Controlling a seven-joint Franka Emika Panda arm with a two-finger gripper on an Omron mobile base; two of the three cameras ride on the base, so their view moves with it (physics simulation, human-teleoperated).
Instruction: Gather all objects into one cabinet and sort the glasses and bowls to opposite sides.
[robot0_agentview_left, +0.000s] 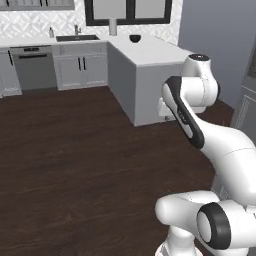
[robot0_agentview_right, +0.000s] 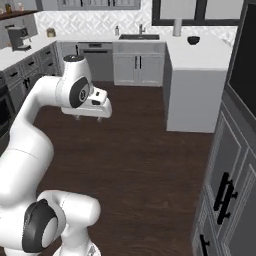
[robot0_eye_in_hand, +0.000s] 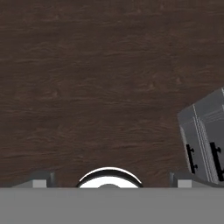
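A dark grey bowl (robot0_agentview_left: 134, 38) (robot0_agentview_right: 193, 40) sits on the white peninsula counter (robot0_agentview_left: 150, 52) (robot0_agentview_right: 200, 55) near the window end. My gripper (robot0_agentview_right: 88, 118) (robot0_eye_in_hand: 111, 179) hangs over the dark wooden floor, well short of the counter, pointing down. It is open, its fingertips (robot0_eye_in_hand: 41, 179) wide apart with nothing between them. The mug, the red cup and the blue bowl are out of view. A dark-brown wall shelf (robot0_agentview_right: 17, 14) shows at the far top left in the right base view, with small items on it too tiny to name.
Grey base cupboards line the back wall, with a sink (robot0_agentview_left: 77, 37) (robot0_agentview_right: 139, 36) and a dishwasher (robot0_agentview_left: 34, 67). A coffee machine (robot0_agentview_right: 19, 37) stands on the left counter. Tall dark cupboards (robot0_agentview_right: 235, 150) (robot0_eye_in_hand: 205, 140) stand close on the right. Open floor (robot0_agentview_left: 75, 160) lies ahead.
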